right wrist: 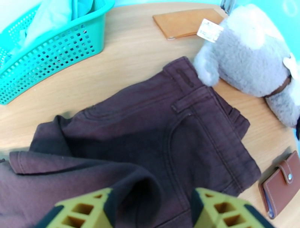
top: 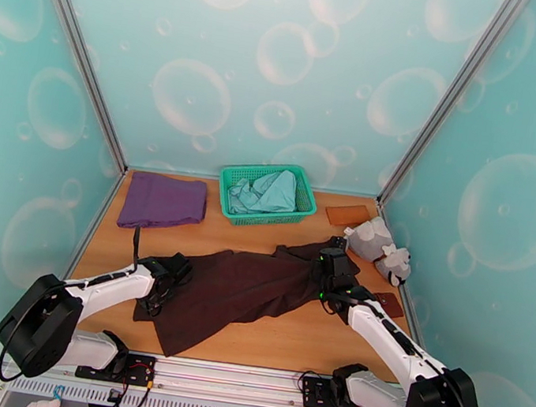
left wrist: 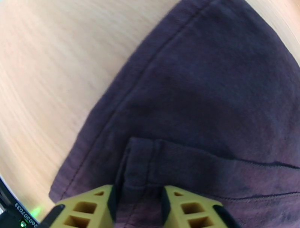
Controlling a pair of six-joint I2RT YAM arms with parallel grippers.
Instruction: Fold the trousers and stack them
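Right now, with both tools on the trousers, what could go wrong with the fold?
1. The grey plush toy touches the waistband corner of the trousers; pulling that end could drag or topple it.
2. The brown wallet lies just beside the waistband near the right tool; a sweep might knock it aside.
3. The left tool pinches only a narrow fold near the cloth's edge; it may slip out on the lift.

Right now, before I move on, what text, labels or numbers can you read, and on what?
"260307033": sticker on the black housing beside the left pincer.
White tag beside the grey plush toy: print too small to read.
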